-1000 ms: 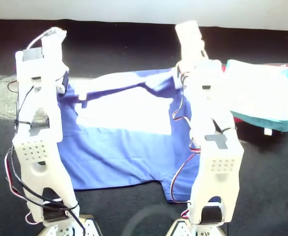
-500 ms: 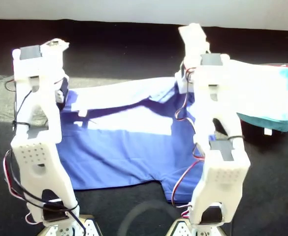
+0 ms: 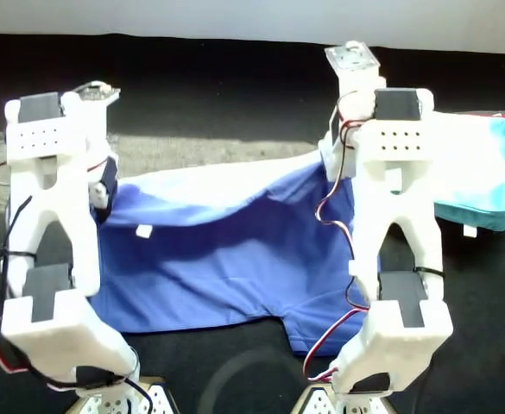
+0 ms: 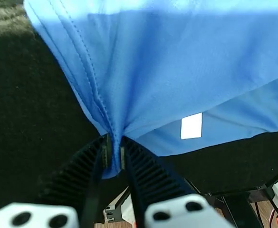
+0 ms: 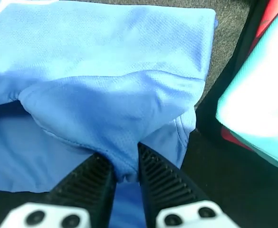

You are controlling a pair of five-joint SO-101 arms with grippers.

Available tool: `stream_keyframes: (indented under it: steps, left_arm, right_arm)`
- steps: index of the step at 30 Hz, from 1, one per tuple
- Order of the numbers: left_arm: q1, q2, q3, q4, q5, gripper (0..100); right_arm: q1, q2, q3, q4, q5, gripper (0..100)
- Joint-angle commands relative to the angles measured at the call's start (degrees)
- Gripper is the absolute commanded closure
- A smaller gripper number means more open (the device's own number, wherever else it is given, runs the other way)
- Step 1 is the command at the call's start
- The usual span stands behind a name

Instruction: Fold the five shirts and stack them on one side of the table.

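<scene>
Where the shirt (image 3: 226,259) ends, a stack (image 3: 485,177) (teal-topped) sits.

Drew the left end effector (image 4: 112,152) and the right end effector (image 5: 124,172) up and back toward the near side of the surface (image 3: 209,86) over the last second. Carried the far edge of the blue shirt (image 3: 235,259) along in both, leaving it hung as a raised fold above the near half. Brought the white tag (image 3: 144,231) nearer too. Uncovered a strip of surface beyond the shirt. Narrowed the sunlit patch to a band along the lifted edge.
</scene>
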Motion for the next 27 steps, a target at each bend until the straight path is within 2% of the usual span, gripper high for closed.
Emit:
stream_keyframes:
  steps: [1, 4, 10, 13, 19, 23, 27]
  left_arm:
    - [0.92, -7.16, 6.20, -0.18, -0.35, 99]
    - [0.75, -10.15, 11.47, -2.99, -0.35, 99]
    - [0.92, -16.40, 23.16, -7.21, -0.35, 99]
    - [0.75, -19.65, 28.35, -8.70, -0.35, 99]
    - [0.66, -24.92, 35.30, -9.23, -3.52, 99]
    - [0.66, -26.07, 39.52, -11.25, -3.52, 99]
    - [0.57, -26.07, 39.78, -8.79, -3.52, 99]
  right_arm:
    - [0.75, -7.60, 4.00, 0.75, 0.26, 99.2]
    - [-0.13, -16.13, 16.13, -2.51, 0.35, 99.2]
    - [0.22, -39.52, 49.27, -15.34, 0.35, 99.2]
    - [2.86, -49.45, 60.35, -15.87, 3.60, 99.2]
    - [13.23, -61.49, 69.93, -11.74, 13.98, 99.2]
    - [14.29, -65.36, 72.75, -8.57, 17.93, 99.2]
    - [14.20, -68.26, 72.75, -5.49, 18.46, 99.2]
